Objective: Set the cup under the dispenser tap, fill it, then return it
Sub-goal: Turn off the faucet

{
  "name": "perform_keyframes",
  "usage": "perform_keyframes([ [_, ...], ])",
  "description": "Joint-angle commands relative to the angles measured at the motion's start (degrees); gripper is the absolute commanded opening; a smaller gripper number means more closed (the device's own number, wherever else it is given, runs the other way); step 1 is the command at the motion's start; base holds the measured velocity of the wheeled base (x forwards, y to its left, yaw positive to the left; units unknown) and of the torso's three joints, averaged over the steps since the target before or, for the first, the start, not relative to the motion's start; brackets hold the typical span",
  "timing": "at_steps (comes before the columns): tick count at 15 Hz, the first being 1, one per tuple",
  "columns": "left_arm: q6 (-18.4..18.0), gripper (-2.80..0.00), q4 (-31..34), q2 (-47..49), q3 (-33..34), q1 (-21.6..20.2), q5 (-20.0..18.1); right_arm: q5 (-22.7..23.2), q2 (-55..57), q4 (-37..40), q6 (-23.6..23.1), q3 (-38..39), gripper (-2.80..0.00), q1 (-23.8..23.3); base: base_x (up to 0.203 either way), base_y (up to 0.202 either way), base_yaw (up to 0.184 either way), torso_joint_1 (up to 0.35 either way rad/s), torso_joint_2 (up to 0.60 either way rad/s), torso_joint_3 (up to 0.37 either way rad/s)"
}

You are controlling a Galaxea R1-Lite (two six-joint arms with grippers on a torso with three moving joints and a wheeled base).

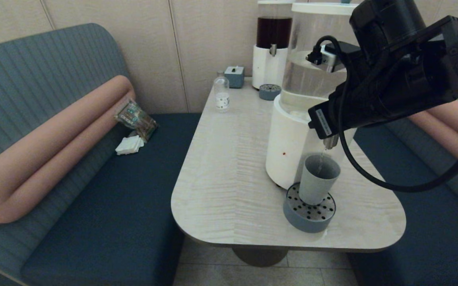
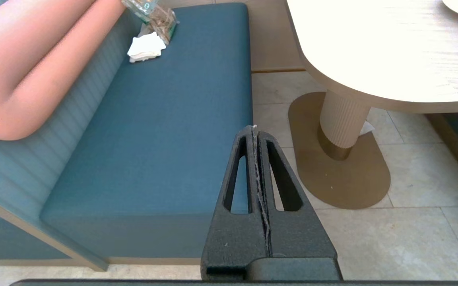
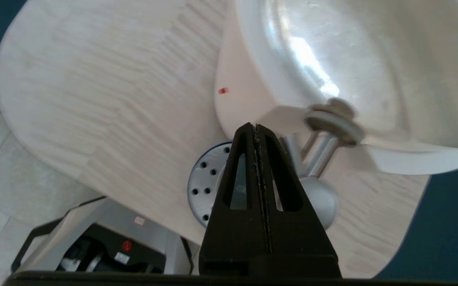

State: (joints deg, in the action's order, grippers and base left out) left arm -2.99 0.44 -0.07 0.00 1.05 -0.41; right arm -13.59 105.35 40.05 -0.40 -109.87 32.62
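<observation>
Cup (image 1: 317, 178) stands on drip tray (image 1: 309, 216) in head view; wrist view shows right end effector (image 3: 256, 128) closed.

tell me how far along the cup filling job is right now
Done: the cup stands on the round drip tray under the dispenser tap. In hand: a thin stream runs into the cup, and the right gripper, fingers shut, is up at the tap. Left: stopping the flow and returning the cup. The left gripper hangs shut beside the table, over the bench.
</observation>
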Motion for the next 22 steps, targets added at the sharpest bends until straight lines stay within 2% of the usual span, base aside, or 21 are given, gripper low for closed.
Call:
perform_keyframes([
  [1,0.0,-2.8,0.0,-0.1,0.0,0.01,-0.02,-1.07,0.24,0.11,-0.04,-0.04,-2.8,-0.27,0.0,0.0,0.0,0.0,0.0,0.0],
  [6,0.0,-2.8,0.0,-0.1,0.0,0.01,-0.02,-2.02,0.37,-0.21,-0.3,0.19,-2.8,-0.27,0.0,0.0,0.0,0.0,0.0,0.0],
  [13,0.0,-2.8,0.0,-0.1,0.0,0.01,0.06,-7.47,0.65,-2.32,-3.18,0.8,-2.8,-0.27,0.0,0.0,0.0,0.0,0.0,0.0],
  [22,0.0,-2.8,0.0,-0.1,0.0,0.01,-0.02,-10.9,0.65,-2.35,-4.26,0.63,-2.8,-0.27,0.0,0.0,0.0,0.0,0.0,0.0],
])
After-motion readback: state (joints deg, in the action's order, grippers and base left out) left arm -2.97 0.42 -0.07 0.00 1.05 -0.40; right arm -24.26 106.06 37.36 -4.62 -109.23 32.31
